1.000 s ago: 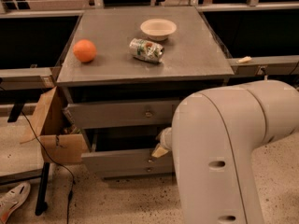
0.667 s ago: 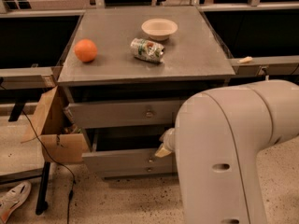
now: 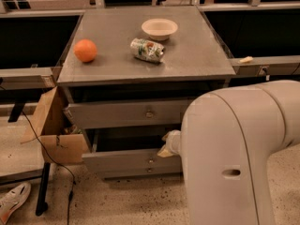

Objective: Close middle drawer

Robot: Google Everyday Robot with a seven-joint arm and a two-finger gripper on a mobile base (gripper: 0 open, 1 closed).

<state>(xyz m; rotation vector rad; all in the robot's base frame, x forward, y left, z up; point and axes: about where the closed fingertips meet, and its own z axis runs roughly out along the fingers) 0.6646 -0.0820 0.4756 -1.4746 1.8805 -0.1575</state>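
Arm (image 3: 243, 149): white housing, fills lower right foreground.
Cabinet (image 3: 70, 102): three grey tiers under flat surface (image 3: 197, 55).
Middle drawer (image 3: 122, 162): second tier, pulled out, dark inside.
Top drawer (image 3: 117, 114): slightly out.
Box (image 3: 56, 142): cardboard, left of cabinet.
Bowl (image 3: 159, 28), can (image 3: 147, 49) on side, orange (image 3: 85, 50): on surface.
Gripper (image 3: 169, 143): at middle drawer's top edge, mostly behind arm; open; whether still opening cannot be told.

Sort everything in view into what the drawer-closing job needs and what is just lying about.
Job: middle drawer, pulled out; gripper, at the drawer front's top edge.

Lying about: orange, drink can on its side, bowl, cardboard box, sneaker.
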